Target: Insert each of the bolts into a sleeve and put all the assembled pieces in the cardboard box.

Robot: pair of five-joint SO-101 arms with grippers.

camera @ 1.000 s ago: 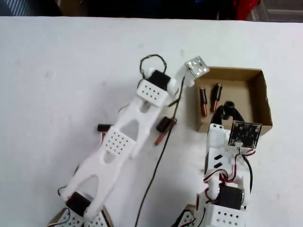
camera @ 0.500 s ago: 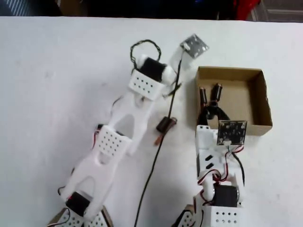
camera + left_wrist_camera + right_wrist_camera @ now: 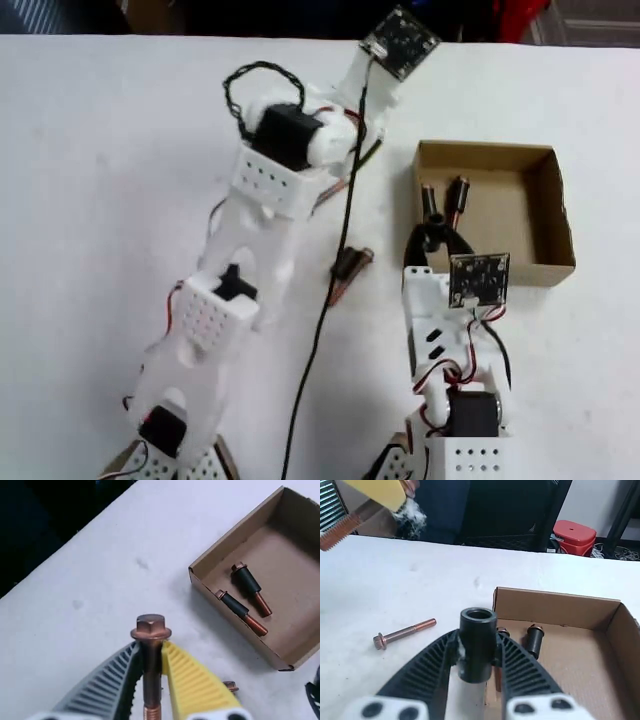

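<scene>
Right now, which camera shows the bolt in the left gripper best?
The left wrist view: the bolt stands clamped in the left gripper, with its hex head and smooth shank close to the camera and the threads starting lower down. The right wrist view catches its threaded end poking out past that gripper's yellow finger, at the picture's edge.

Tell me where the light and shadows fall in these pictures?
High view: the table is evenly bright, the room beyond its far edge dark. Left wrist view: the cardboard box throws a soft shadow on the table beside its wall; the held bolt glints at its head. Right wrist view: the held sleeve looks near-black before the bright table.
</scene>
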